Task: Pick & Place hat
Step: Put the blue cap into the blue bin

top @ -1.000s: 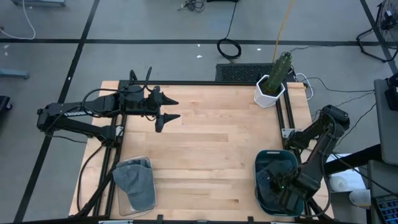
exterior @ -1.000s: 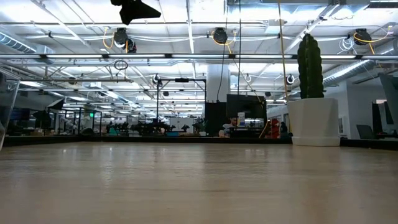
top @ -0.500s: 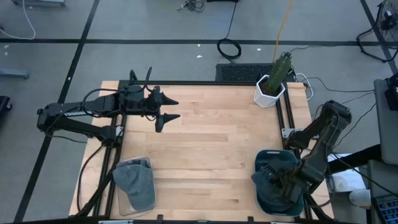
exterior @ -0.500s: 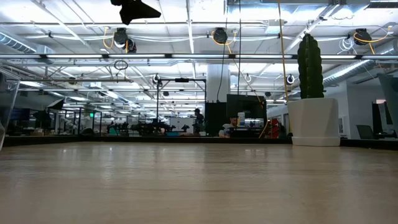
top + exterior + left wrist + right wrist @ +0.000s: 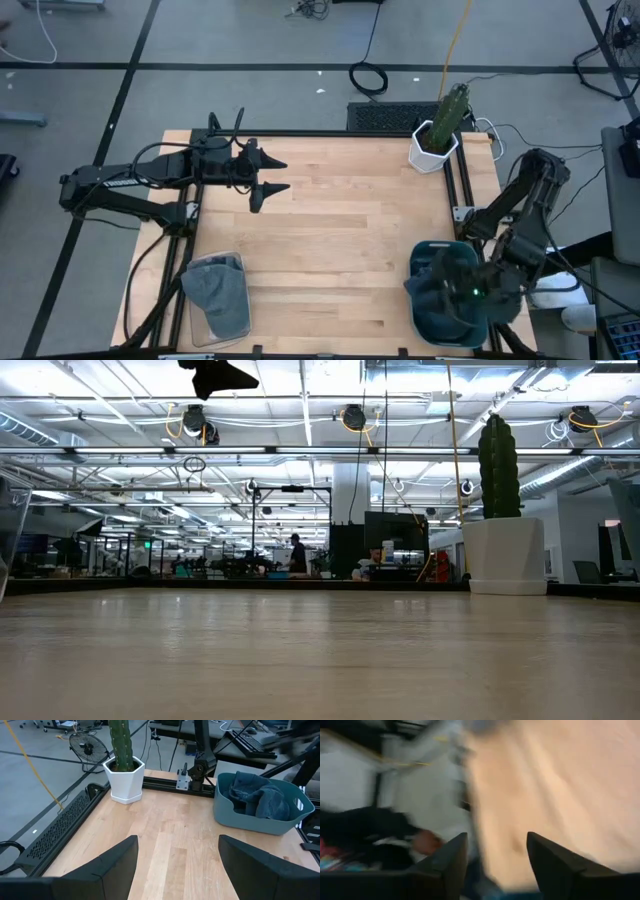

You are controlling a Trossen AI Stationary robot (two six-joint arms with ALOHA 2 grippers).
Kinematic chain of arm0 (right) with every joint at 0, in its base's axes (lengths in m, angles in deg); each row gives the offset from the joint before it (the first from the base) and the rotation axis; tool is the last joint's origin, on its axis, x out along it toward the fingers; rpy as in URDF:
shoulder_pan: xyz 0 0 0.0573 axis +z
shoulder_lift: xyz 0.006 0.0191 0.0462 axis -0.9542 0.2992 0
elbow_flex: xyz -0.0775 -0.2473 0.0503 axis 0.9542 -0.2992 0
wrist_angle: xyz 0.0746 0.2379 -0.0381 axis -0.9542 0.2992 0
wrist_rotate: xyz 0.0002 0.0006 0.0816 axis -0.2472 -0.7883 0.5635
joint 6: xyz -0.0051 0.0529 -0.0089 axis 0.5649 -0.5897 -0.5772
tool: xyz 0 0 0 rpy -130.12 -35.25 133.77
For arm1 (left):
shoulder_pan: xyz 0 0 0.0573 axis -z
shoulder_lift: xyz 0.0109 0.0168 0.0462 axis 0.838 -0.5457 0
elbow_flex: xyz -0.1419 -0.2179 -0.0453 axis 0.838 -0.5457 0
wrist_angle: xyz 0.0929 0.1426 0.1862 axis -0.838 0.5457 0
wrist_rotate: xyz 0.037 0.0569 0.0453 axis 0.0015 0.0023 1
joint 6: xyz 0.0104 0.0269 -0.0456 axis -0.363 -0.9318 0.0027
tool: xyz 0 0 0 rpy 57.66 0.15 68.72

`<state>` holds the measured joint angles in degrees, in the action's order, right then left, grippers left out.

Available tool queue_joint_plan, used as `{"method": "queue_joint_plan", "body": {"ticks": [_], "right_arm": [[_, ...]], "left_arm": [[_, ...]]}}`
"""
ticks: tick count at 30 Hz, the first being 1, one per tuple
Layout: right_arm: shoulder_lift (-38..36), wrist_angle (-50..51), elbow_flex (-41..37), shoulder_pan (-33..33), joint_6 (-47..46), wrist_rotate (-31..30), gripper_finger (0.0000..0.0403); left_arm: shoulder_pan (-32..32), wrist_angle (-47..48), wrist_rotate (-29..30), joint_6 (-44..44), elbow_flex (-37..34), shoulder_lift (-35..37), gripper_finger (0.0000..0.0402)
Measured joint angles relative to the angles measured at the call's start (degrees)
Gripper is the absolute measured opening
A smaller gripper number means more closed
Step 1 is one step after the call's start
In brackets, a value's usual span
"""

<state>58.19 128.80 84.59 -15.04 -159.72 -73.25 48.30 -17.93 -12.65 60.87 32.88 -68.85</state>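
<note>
Two dark fingers (image 5: pixel 449 862) stand apart over the pale wooden desk (image 5: pixel 540 785); everything else is blurred past telling.

Even, bright overhead light fills the high view, and the wooden table (image 5: pixel 330 230) reads pale and flat with only soft, short shadows under the left arm near the worktop's far left corner. In the low view the light comes from rows of ceiling fixtures (image 5: pixel 345 415) in the room behind, which flare white; the near worktop is soft and out of focus, while the cactus pot (image 5: pixel 505 555) at the far right corner stands sharp. The left wrist view is clear and evenly lit. The right wrist view is heavily smeared by motion blur, its shapes unreadable, with the fingers (image 5: pixel 447 865) dark against washed-out wood.
</note>
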Motion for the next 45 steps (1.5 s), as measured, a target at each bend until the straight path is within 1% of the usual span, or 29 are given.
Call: {"method": "queue_joint_plan", "body": {"ticks": [2, 4, 6, 9, 10, 11, 14, 16, 20, 22, 25, 27, 30, 33, 35, 37, 40, 45], "right_arm": [[0.7, -11.7, -0.7, 0.3, 11.7, -1.0, 0.0182], [2.3, -21.3, -2.0, 0.3, 22.9, 0.4, 0.0159], [4.8, -28.1, -2.5, 0.1, 31.4, 2.4, 0.0126], [8.1, -33.1, -2.5, -1.2, 39.0, 6.2, 0.0054], [9.0, -33.2, -2.1, -1.8, 40.1, 7.6, 0.003], [9.9, -32.1, -1.5, -2.6, 40.6, 8.7, 0.0015], [12.1, -25.2, 2.0, -4.8, 40.7, 9.8, 0.0007], [13.2, -17.6, 5.4, -5.9, 40.7, 10.1, 0.0002], [15.8, -2.9, 11.7, -8.2, 37.8, 13.1, 0.0], [17.0, 0.8, 13.7, -8.9, 36.8, 14.7, 0.0], [18.8, 4.2, 13.8, -8.7, 34.5, 15.9, 0.0], [20.1, 7.6, 13.3, -8.4, 31.9, 17.0, 0.0], [21.7, 16.0, 12.3, -7.8, 26.2, 20.3, 0.0], [23.3, 21.5, 9.7, -7.5, 22.5, 23.2, 0.0], [23.4, 21.5, 7.1, -7.2, 21.3, 25.9, 0.0], [23.4, 21.1, 4.5, -7.2, 20.1, 27.5, 0.0], [23.2, 21.9, 0.4, -7.2, 15.4, 28.1, 0.0], [23.1, 24.4, -5.5, -8.4, 9.7, 33.5, 0.0]], "left_arm": [[0.0, 0.0, 0.0, 0.0, 0.0, 0.0, 0.028], [0.0, 0.0, 0.0, 0.0, 0.0, 0.0, 0.028], [0.0, 0.0, 0.0, 0.0, 0.0, 0.0, 0.028], [0.0, 0.0, 0.0, 0.0, 0.0, 0.0, 0.028], [0.0, 0.0, 0.0, 0.0, 0.0, 0.0, 0.028], [0.0, 0.0, 0.0, 0.0, 0.0, 0.0, 0.028], [0.0, 0.0, 0.0, 0.0, 0.0, 0.0, 0.028], [0.0, 0.0, 0.0, 0.0, 0.0, 0.0, 0.028], [0.0, 0.0, 0.0, 0.0, 0.0, 0.0, 0.028], [0.0, 0.0, 0.0, 0.0, 0.0, 0.0, 0.028], [0.0, 0.0, 0.0, 0.0, 0.0, 0.0, 0.028], [0.0, 0.0, 0.0, 0.0, 0.0, 0.0, 0.028], [0.0, 0.0, 0.0, 0.0, 0.0, 0.0, 0.028], [0.0, 0.0, 0.0, 0.0, 0.0, 0.0, 0.028], [0.0, 0.0, 0.0, 0.0, 0.0, 0.0, 0.028], [0.0, 0.0, 0.0, 0.0, 0.0, 0.0, 0.028], [0.0, 0.0, 0.0, 0.0, 0.0, 0.0, 0.028], [0.0, 0.0, 0.0, 0.0, 0.0, 0.0, 0.028]]}}
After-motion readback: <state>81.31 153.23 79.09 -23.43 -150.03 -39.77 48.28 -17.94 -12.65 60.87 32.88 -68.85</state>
